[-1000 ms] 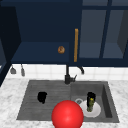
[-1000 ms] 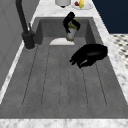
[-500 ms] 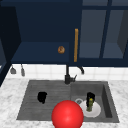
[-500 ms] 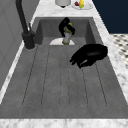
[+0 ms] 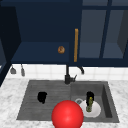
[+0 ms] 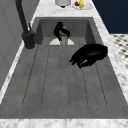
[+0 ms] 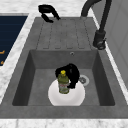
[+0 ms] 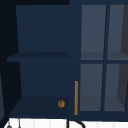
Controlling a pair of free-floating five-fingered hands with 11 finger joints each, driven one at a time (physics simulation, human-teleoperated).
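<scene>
Right robot hand (image 7: 71, 75) round bottle (image 7: 63, 82) (mid-basin, walls well apart)

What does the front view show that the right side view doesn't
The front view alone has the red ball, the dark blue wall cabinet with its open shelf, the small brown thing on it, and the orange handle. The right side view shows the bottle's yellow cap and the drain more clearly. Both show the left hand above the drainboard, the right hand at the bottle, the white plate and the faucet.
</scene>
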